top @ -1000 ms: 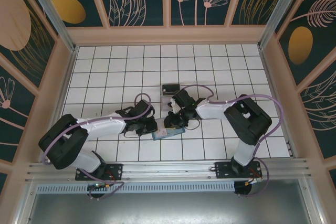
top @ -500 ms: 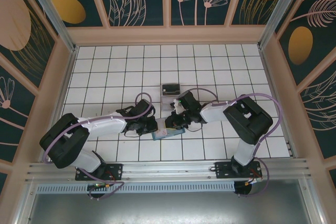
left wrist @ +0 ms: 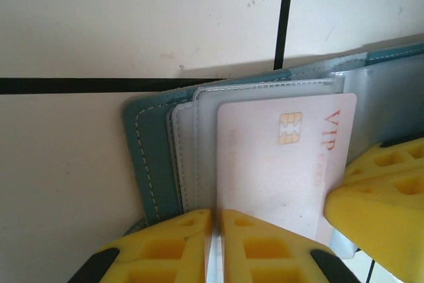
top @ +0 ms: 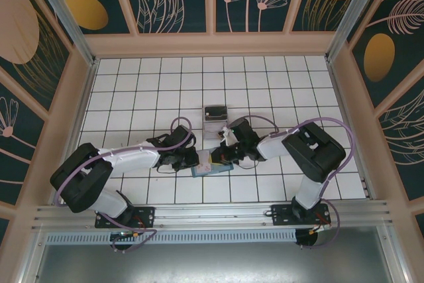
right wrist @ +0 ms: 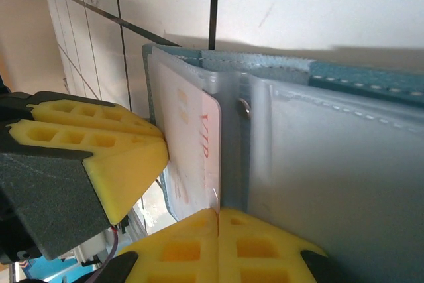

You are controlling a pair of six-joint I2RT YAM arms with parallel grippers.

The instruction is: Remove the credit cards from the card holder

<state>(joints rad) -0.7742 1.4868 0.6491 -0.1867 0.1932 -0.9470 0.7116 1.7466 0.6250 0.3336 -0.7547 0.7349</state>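
**Card holder** (top: 211, 169): teal bifold, open on the white tiled desk (top: 152, 84), clear inner sleeves exposed.
**Credit card** (left wrist: 278, 164): pale, with chip and red VIP lettering, lying among the holder's sleeves.
**Right gripper** (right wrist: 218, 220): closed on the card's edge, at the holder's right.
**Left gripper** (left wrist: 213, 220): pinched on the holder's sleeves, at its left end.
**Step:** drawing a card out.
**Next:** likely the right gripper opening and regripping the card, with the holder pinned.
**Clear box** (top: 214, 112): just beyond the holder.
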